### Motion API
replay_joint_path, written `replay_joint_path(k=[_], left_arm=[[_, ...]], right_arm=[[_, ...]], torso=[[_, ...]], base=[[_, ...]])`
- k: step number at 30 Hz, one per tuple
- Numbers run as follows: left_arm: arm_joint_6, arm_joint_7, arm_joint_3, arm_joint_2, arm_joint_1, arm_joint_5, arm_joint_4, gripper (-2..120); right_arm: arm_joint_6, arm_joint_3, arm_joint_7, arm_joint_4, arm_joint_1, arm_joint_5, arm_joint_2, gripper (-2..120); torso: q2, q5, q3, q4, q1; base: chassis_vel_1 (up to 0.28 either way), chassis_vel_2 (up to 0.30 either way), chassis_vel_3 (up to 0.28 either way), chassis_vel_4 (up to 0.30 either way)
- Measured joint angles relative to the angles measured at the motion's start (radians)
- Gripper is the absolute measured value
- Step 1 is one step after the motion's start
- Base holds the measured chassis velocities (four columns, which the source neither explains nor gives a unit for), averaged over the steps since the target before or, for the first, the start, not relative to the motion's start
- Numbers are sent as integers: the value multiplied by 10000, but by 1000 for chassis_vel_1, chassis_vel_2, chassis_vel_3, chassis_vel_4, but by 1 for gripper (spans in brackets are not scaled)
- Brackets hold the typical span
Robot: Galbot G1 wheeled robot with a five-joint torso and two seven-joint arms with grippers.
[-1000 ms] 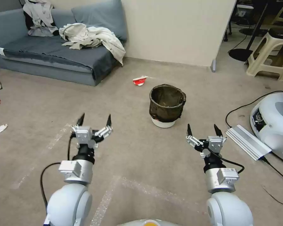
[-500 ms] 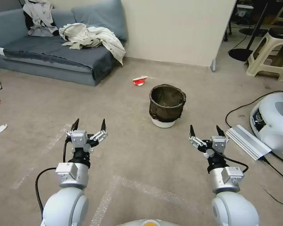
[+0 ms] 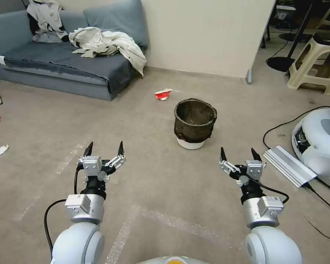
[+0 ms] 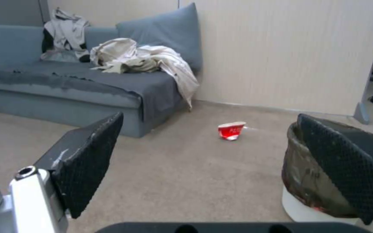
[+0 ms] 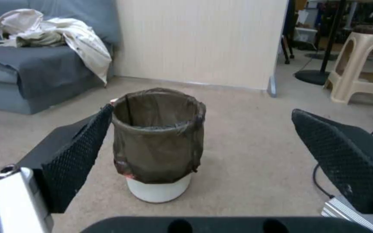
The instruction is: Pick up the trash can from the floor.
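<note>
Currently the right tool [image 3: 239, 155] hovers at lower right of the head view, fingers spread wide and holding nothing; the left tool [image 3: 103, 149] hovers at lower left, equally wide. The small round white plastic trash can with dark bag liner [image 3: 194, 123] stands upright at frame centre on the beige-grey concrete-like floor [image 3: 154, 190], apart from both. Advance squarely; a grip on the rim should be firmer than one on loose bag.

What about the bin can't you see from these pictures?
- Bottom of the trash can: the head view looks into a dark bag, contents unclear.
- Its far side: left wrist view, the left gripper's pad covers it.
- Print on the red wrapper: too small.
</note>
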Motion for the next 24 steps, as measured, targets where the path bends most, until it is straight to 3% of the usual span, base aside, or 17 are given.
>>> replay_joint_path(k=[24], left_arm=[[-111, 75, -12, 63, -6, 207, 12, 100]], right_arm=[[57, -93, -15, 37, -21, -161, 58, 100]], torso=[[0, 0, 0, 0, 0]], base=[[0, 0, 0, 0]])
